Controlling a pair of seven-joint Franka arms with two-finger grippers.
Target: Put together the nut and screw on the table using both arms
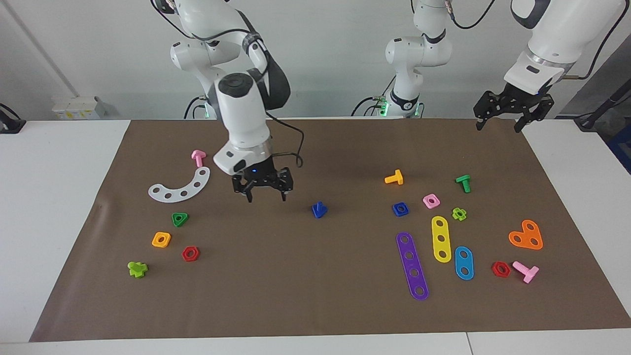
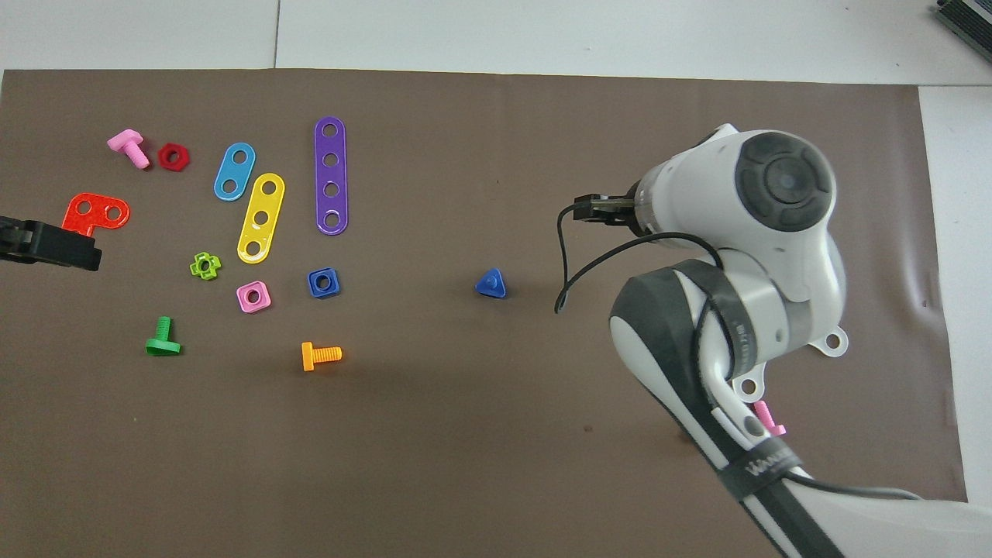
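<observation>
Screw (image 1: 319,210) stands head-down mid-mat, shaft pointing up, free of both grippers. Nut (image 1: 400,209) lies flat beside it, toward the left arm's end. Right gripper (image 1: 263,196), jaws open, hangs nearby; left gripper (image 1: 499,124) waits open, well apart.

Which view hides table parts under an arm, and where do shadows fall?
Overhead view: the right arm covers most of the white curved plate and the red bolt. Facing view: soft shadows lie on the mat beside the screw; no glare.
</observation>
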